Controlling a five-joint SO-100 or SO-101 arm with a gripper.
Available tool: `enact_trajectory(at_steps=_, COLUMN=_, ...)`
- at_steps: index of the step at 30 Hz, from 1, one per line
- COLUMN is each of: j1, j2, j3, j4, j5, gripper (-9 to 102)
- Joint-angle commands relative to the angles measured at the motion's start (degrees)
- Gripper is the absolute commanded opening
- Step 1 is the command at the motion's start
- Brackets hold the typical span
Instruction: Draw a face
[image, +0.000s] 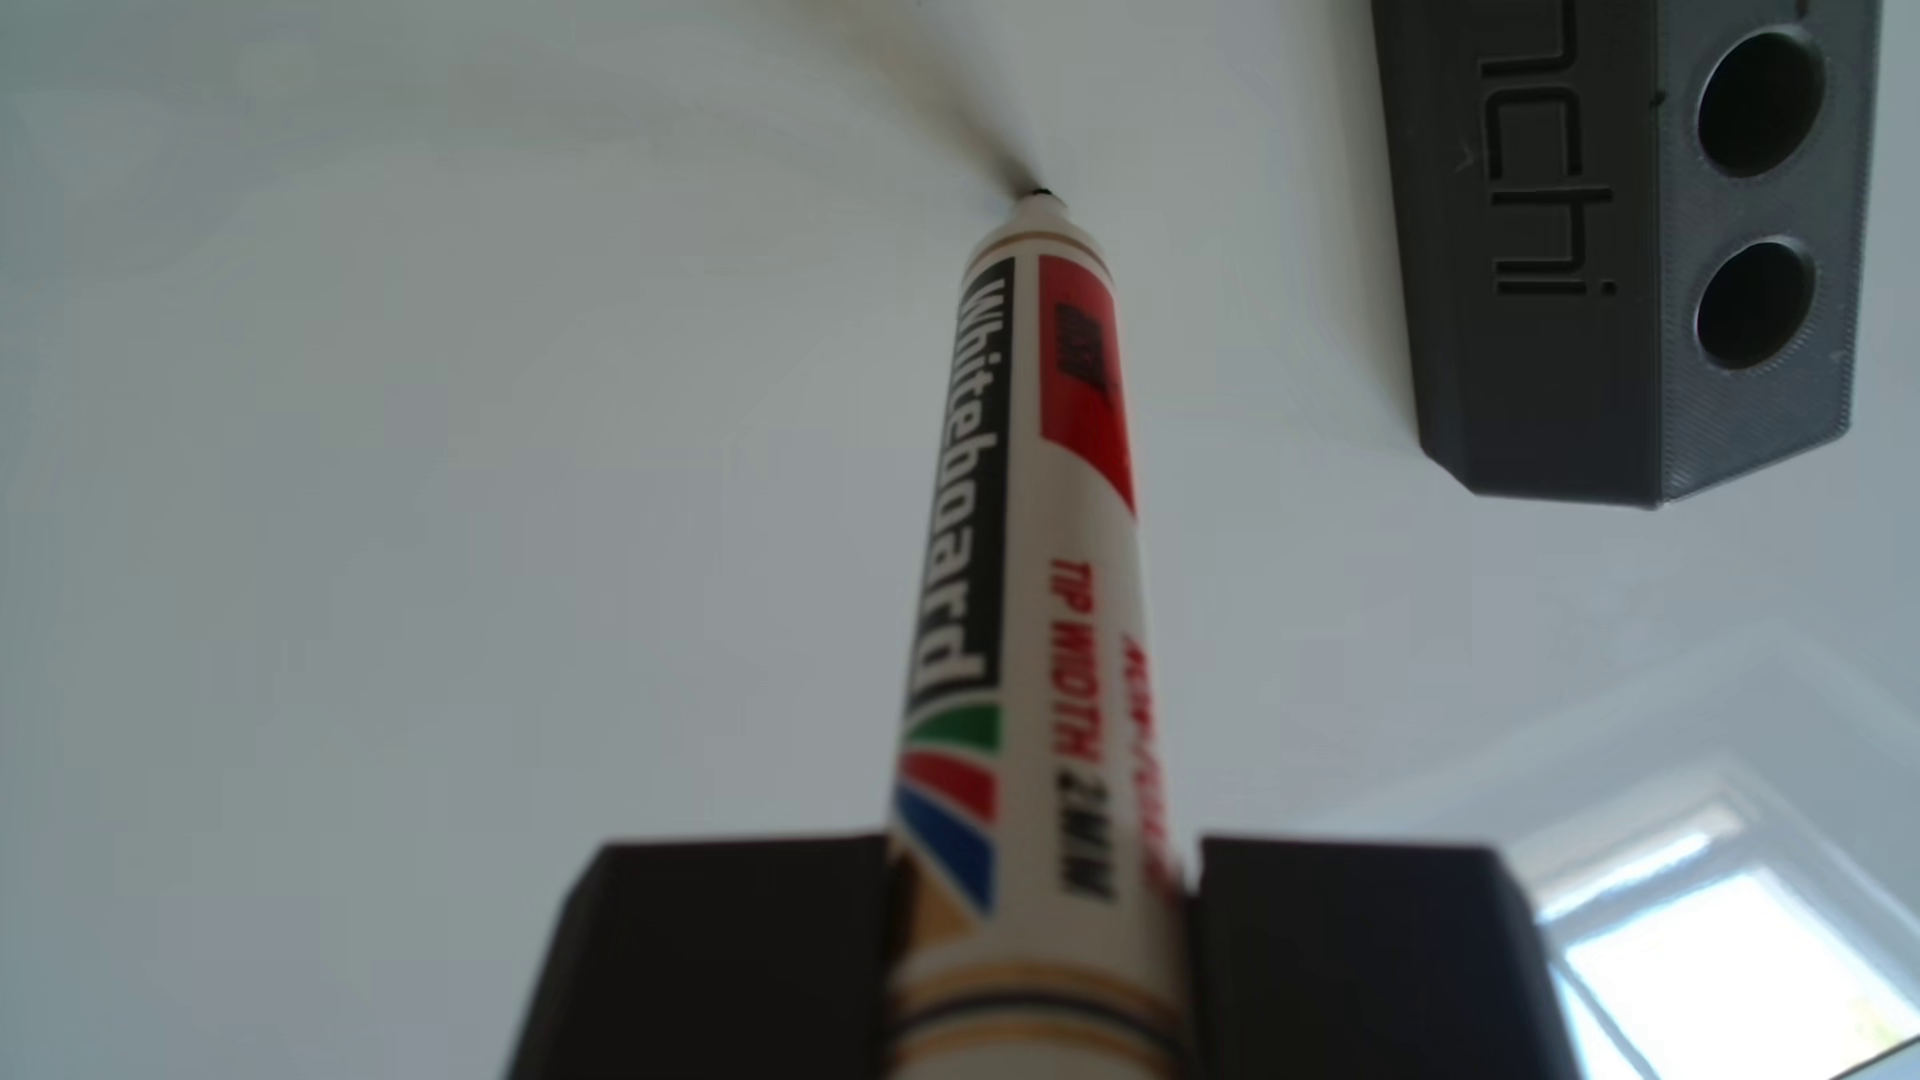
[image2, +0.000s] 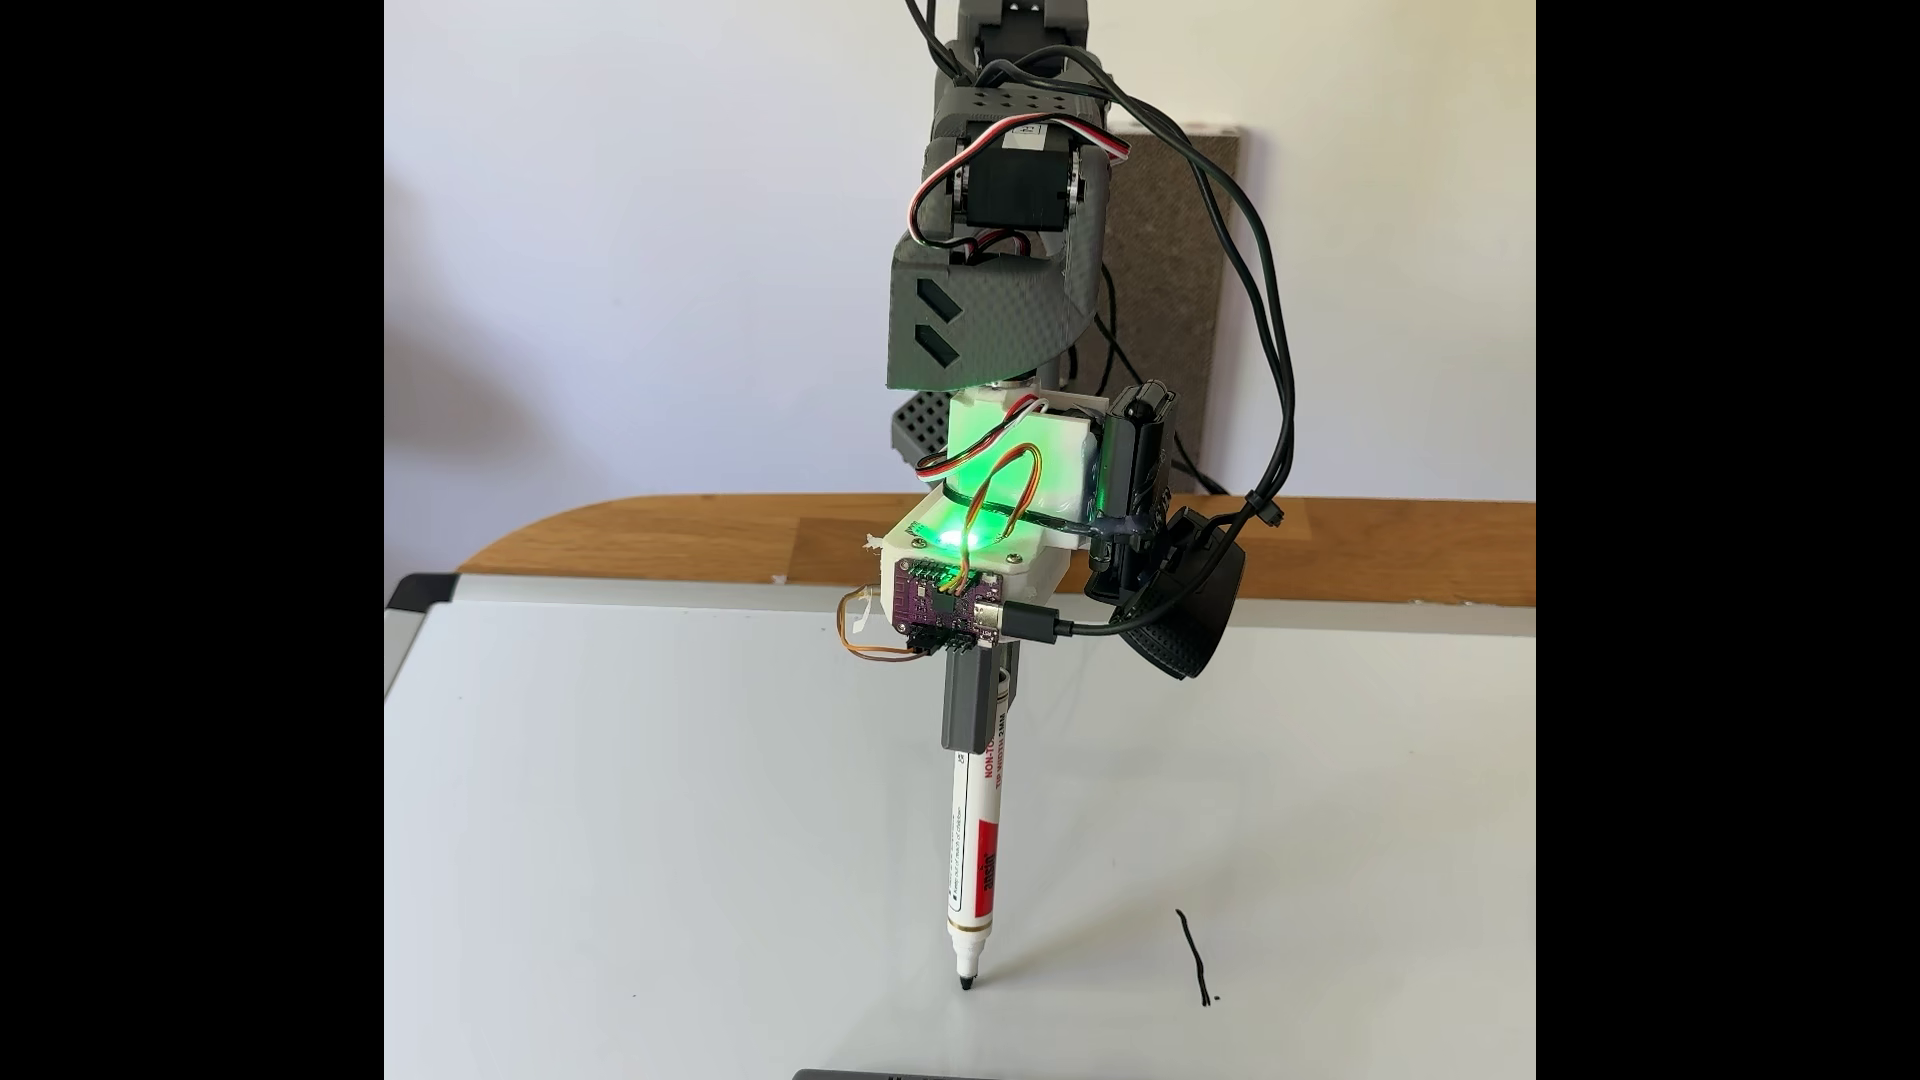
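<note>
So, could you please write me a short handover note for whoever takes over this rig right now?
Gripper: fingers shut on the whiteboard marker, uncapped, tip down.
Marker tip rests on or just above the whiteboard, near its front middle in the fixed view.
Done: one short black stroke, to the right of the tip in that view.
Left: nearly the whole face; no outline, eyes or mouth yet.
A grey block sits on the board near the tip.

The marker's (image: 1023, 623) rear end is between the gripper's fingers.
</note>
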Motion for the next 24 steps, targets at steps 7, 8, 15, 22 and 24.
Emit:
enact_trajectory(at_steps=7, j1=2.46, j2=1.58, j3=0.18, j4=2.64, j5=-1.32, gripper=-1)
enact_trajectory(at_steps=8, j1=2.55, j2=1.58, j3=0.18, j4=4.22, j5=-1.76, gripper=-1)
enact_trajectory(at_steps=15, j1=2.72, j2=5.45, j3=0.26, j4=7.21, j5=-1.49, gripper=-1)
enact_trajectory(at_steps=22, j1=2.11, j2=7.91, j3=0.35, j4=10.02, j5=-1.32, gripper=-1)
enact_trajectory(at_steps=24, j1=2.11, j2=8.88, j3=0.44, j4=10.20, j5=-1.41, gripper=-1)
